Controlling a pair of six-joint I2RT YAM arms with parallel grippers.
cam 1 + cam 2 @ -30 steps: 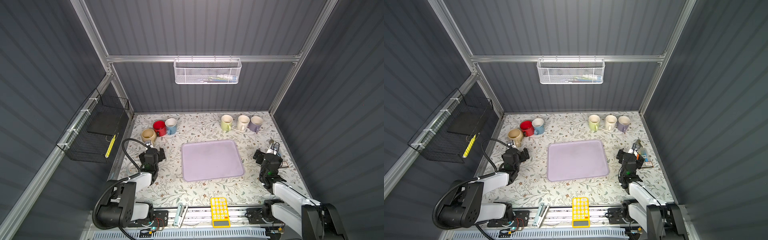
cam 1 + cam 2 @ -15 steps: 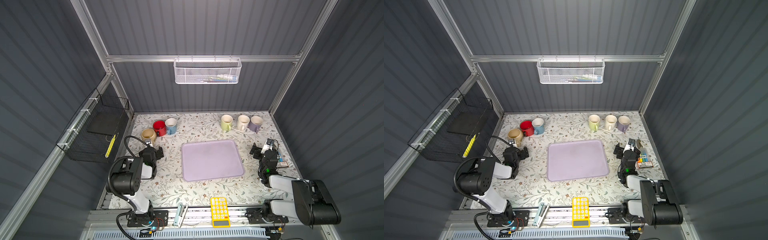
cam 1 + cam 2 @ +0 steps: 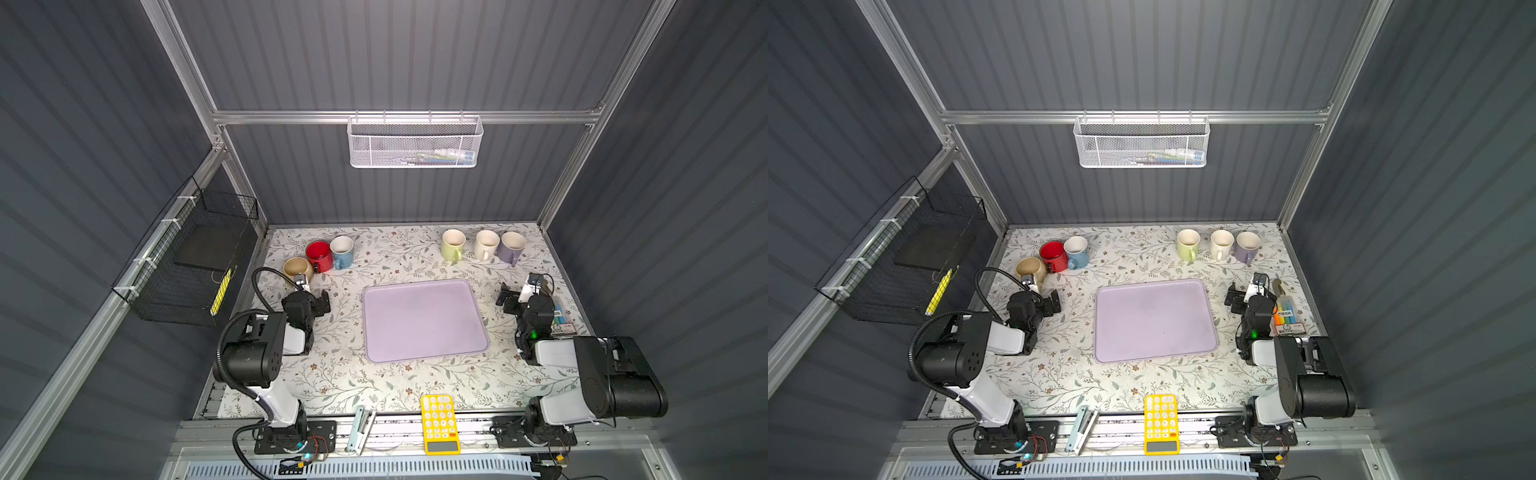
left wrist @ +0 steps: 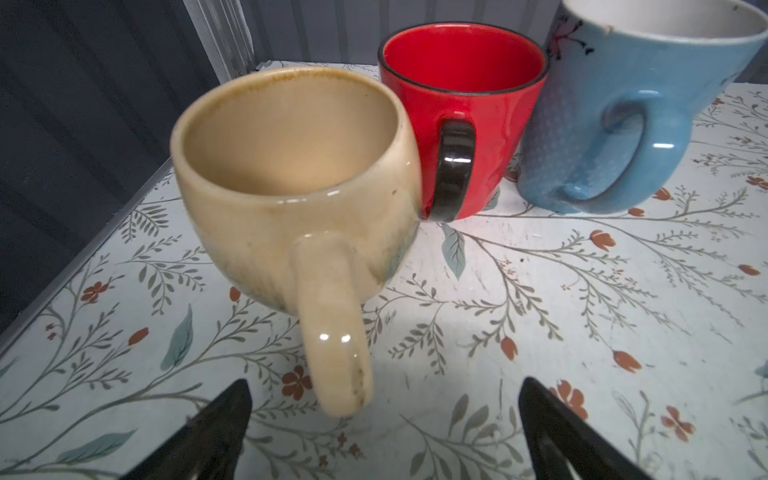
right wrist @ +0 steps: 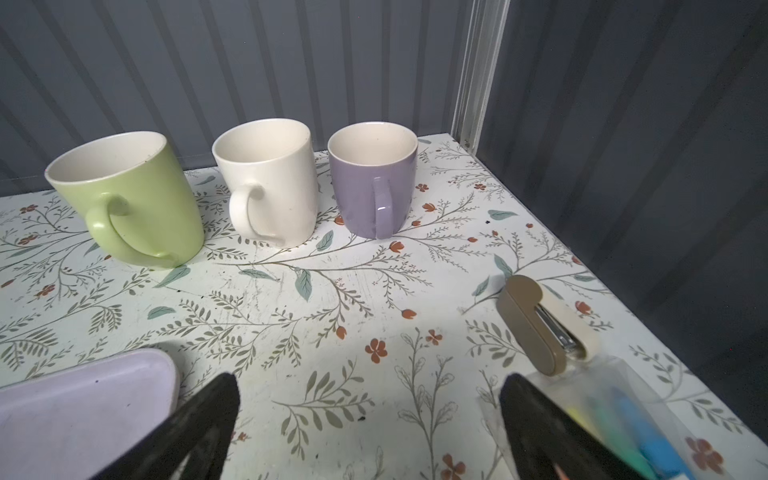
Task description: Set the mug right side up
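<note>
Beige mug (image 4: 291,166) stands mouth-up beside the red mug (image 4: 461,104); all six look upright, so the task seems finished. Left claw (image 4: 385,395) and right claw (image 5: 370,386) both gape, empty.

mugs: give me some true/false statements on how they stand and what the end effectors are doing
1. The beige mug stands open side up. True.
2. The red mug sits on the lilac tray. False: it stands on the table, between the beige mug and the blue mug.
3. The left end effector is shut on the beige mug's handle. False: its jaws stand open, gripping nothing.
4. The green mug, cream mug and purple mug stand upright in a row. True.
5. The right end effector holds the purple mug. False: it is open and empty, short of the mugs.
</note>
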